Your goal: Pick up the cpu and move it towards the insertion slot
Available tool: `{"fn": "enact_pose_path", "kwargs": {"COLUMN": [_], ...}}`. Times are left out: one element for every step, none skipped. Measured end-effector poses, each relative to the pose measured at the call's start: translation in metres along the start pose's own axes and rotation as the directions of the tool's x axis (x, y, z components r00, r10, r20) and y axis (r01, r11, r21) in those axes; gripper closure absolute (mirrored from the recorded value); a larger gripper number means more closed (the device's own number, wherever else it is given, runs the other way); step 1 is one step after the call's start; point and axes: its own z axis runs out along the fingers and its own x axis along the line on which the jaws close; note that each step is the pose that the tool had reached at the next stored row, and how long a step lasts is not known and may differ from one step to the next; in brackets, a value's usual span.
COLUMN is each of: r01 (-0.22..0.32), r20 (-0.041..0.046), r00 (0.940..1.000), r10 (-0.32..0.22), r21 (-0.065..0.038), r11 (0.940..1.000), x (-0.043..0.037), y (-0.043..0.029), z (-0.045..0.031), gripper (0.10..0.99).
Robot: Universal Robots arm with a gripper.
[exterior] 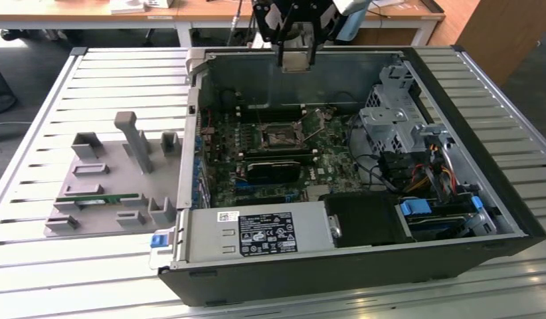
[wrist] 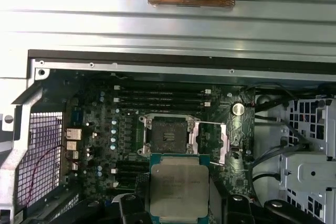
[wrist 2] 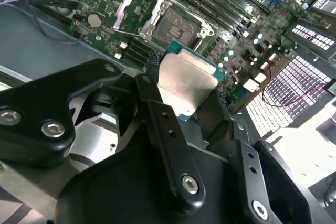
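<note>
The cpu (wrist 2: 186, 83) (wrist: 178, 187) (exterior: 297, 60) is a flat silvery square with a green edge. My gripper (wrist 2: 185, 80) (wrist: 178, 199) (exterior: 297, 61) is shut on it, one black finger on each side. In the exterior view it hangs high over the far wall of the open computer case (exterior: 485, 199). The insertion slot (exterior: 278, 135) (wrist: 169, 135) (wrist 2: 173, 24) lies well below on the green motherboard (exterior: 255, 156), a square socket with a shiny frame and dark centre, its metal lid flipped open beside it.
A power supply (exterior: 255, 232) and drive cage (exterior: 392, 123) with cables fill the case's near and right parts. Left of the case lies a grey holder tray (exterior: 113, 193) with a green memory stick (exterior: 95, 198). Memory slots (wrist: 157, 97) run beside the socket.
</note>
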Motion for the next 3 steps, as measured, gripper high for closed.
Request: {"fn": "enact_pose_path", "kwargs": {"r01": [0.000,0.000,0.000], "r20": [0.0000,0.0000,-0.0001], "r00": [1.0000,1.0000,1.0000], "r10": [0.000,0.000,0.000], "r21": [0.000,0.000,0.000], "r11": [1.0000,1.0000,1.0000], "x": [0.0000,0.0000,-0.0001], "y": [0.0000,0.0000,0.0000], "z": [0.0000,0.0000,0.0000], "gripper": [0.545,0.545,0.545]}}
